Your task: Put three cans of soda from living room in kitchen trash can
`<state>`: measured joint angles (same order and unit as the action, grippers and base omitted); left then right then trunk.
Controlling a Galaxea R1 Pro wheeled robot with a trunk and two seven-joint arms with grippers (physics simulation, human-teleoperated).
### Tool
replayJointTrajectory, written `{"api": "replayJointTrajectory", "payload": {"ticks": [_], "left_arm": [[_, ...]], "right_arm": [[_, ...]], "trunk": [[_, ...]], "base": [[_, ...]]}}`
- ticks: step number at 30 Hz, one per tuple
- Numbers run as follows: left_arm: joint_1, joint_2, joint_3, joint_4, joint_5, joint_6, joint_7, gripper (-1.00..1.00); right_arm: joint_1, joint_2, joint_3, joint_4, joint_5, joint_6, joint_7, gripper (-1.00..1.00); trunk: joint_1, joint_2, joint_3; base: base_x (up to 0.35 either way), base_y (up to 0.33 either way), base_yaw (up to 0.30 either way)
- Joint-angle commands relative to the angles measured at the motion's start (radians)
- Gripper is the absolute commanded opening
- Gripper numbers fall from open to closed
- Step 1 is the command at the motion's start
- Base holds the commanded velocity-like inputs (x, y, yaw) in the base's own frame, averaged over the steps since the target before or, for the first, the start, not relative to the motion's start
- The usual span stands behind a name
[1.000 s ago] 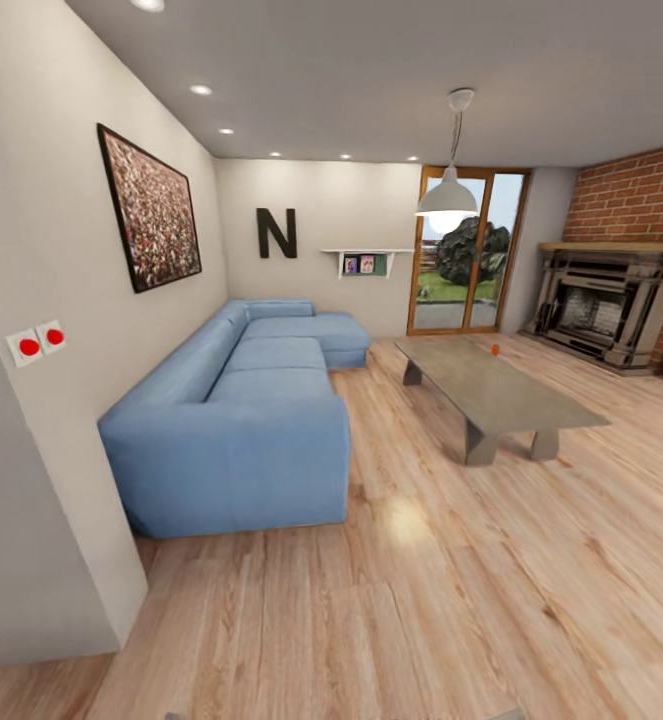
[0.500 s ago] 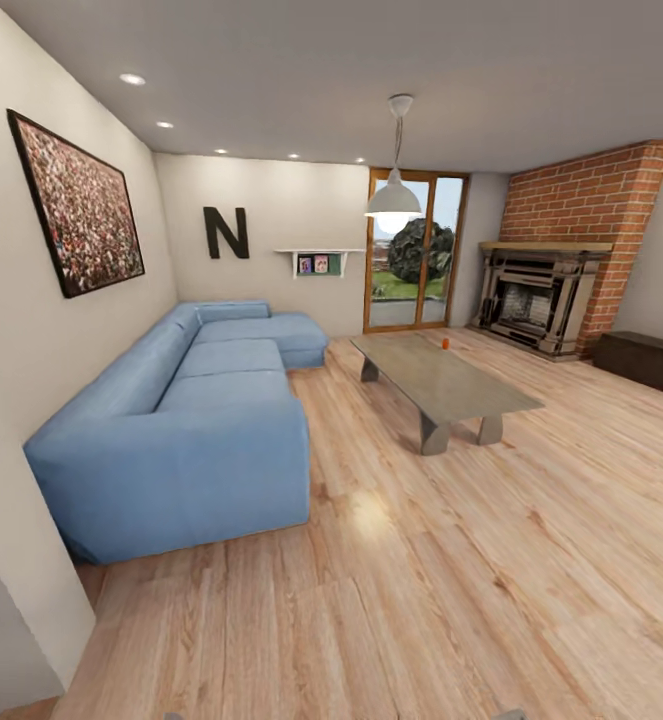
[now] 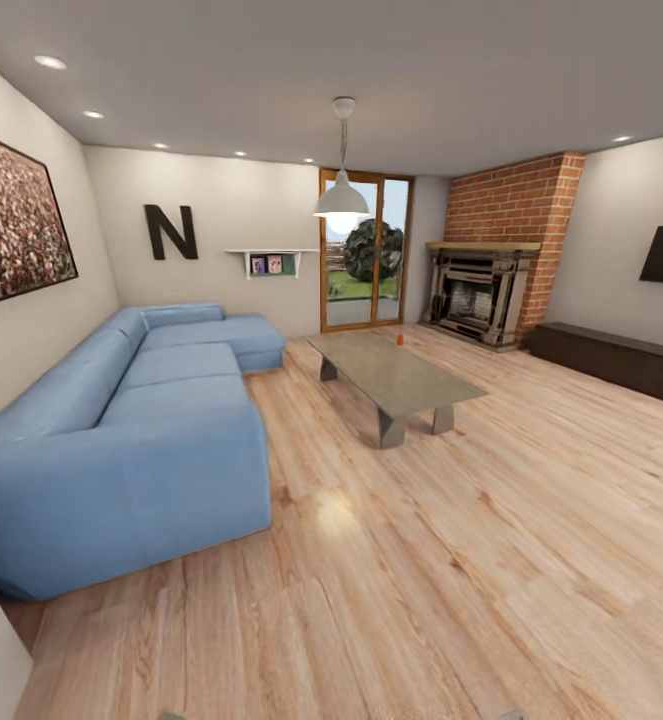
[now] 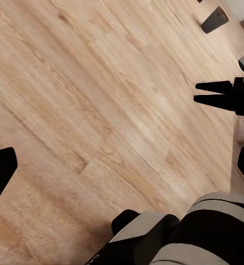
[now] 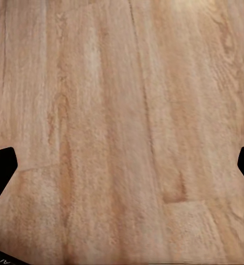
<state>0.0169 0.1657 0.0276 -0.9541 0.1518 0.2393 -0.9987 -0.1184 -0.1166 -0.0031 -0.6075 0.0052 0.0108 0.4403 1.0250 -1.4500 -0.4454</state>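
One small orange can of soda [image 3: 400, 339] stands on the far end of the low grey coffee table [image 3: 396, 378] in the living room, well ahead of me. The other two cans and the trash can are out of view. My left gripper [image 4: 122, 165] hangs open over bare plank floor, its black fingertips [image 4: 0, 171] wide apart with nothing between them. My right gripper [image 5: 122, 163] is also open over the floor, its dark fingertips [image 5: 0, 165] at the picture's edges.
A blue corner sofa [image 3: 131, 420] fills the left side. A brick fireplace [image 3: 481, 290], glass doors [image 3: 363, 250] and a black letter N [image 3: 170, 232] line the back wall. A dark low bench [image 3: 616, 358] runs along the right wall. My own arm [image 4: 199, 232] appears in the left wrist view.
The head view has swung right: sofa and table shifted left, the near wall corner with red switches left the picture, and the right wall with the bench appeared.
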Motion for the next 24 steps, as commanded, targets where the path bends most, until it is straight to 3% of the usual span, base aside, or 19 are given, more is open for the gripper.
{"api": "replayJointTrajectory", "payload": {"ticks": [1, 24], "left_arm": [[0.0, 0.0, 0.0, 0.0, 0.0, 0.0, 0.0, 1.0], [0.0, 0.0, 0.0, 0.0, 0.0, 0.0, 0.0, 1.0]], "right_arm": [[0.0, 0.0, 0.0, 0.0, 0.0, 0.0, 0.0, 1.0], [0.0, 0.0, 0.0, 0.0, 0.0, 0.0, 0.0, 1.0]], "trunk": [[0.0, 0.0, 0.0], [0.0, 0.0, 0.0]], "base": [[0.0, 0.0, -0.3], [0.0, 0.0, -0.3]]}}
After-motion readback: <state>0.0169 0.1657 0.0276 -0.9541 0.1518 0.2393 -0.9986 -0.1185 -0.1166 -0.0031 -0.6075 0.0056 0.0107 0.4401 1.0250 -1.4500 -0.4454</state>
